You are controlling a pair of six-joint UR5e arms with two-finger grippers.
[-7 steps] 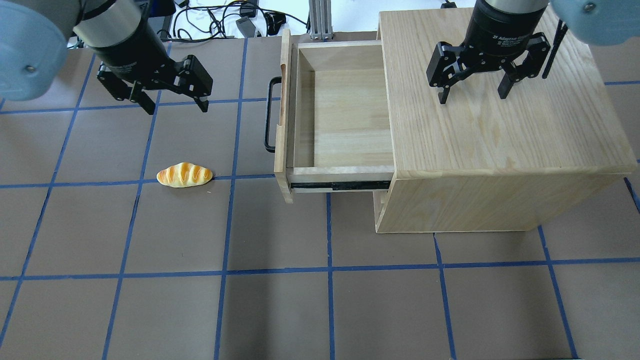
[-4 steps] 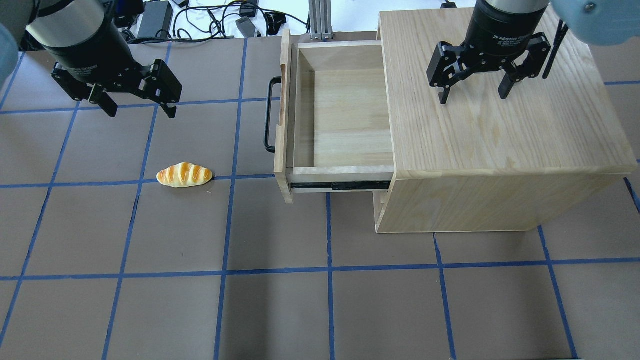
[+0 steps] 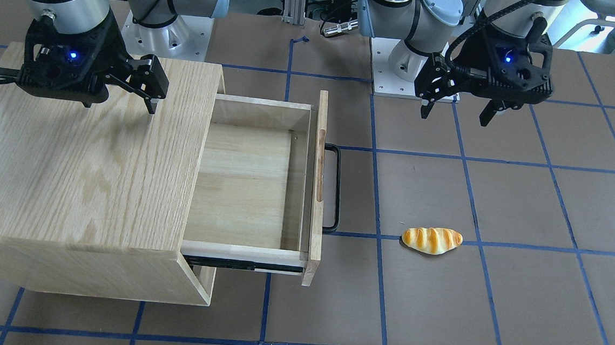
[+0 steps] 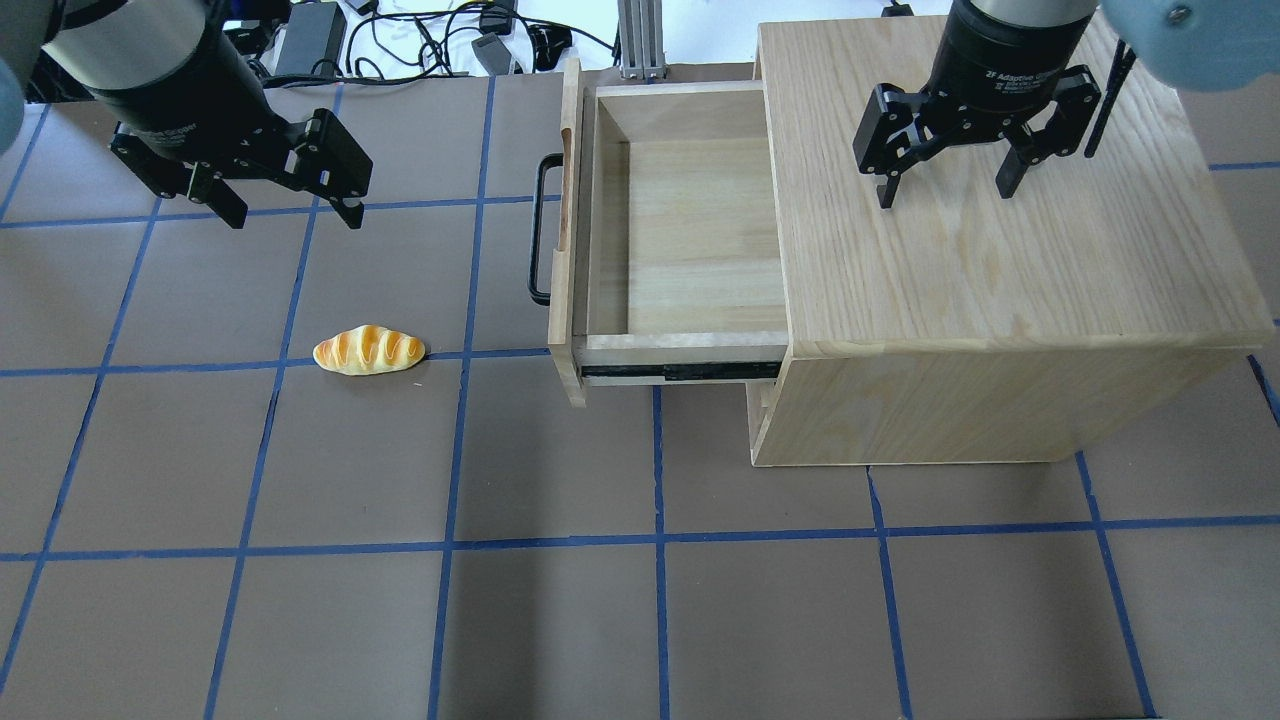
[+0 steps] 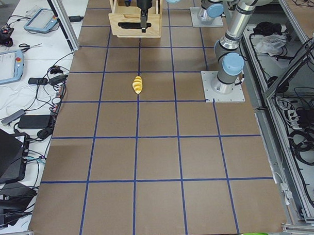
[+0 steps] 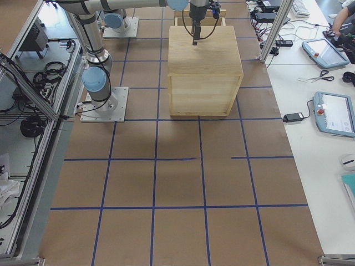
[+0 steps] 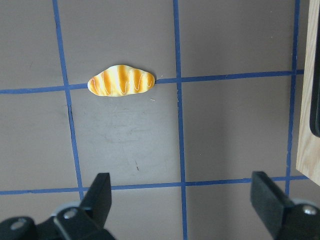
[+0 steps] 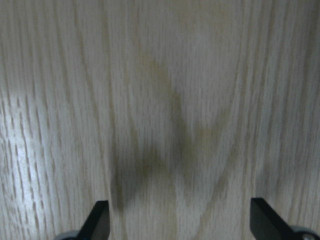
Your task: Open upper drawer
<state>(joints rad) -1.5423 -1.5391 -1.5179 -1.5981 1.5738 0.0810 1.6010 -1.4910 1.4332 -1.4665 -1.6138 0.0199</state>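
I count one oak cabinet (image 4: 1000,260) and one upper drawer (image 4: 690,230), which carries one black bar handle (image 4: 540,230). One striped bread roll (image 4: 369,351) lies on the one table (image 4: 700,600). I have two grippers, my left gripper (image 4: 295,220) and my right gripper (image 4: 946,195), with two fingers each.

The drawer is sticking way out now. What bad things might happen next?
1. The upper drawer juts out with its black handle facing the open left end effector; a careless sideways swing might knock it back in.
2. The open right end effector hangs over the cabinet; dipping lower might scrape the wood.
3. The bread roll lies near the left end effector and might get bumped.
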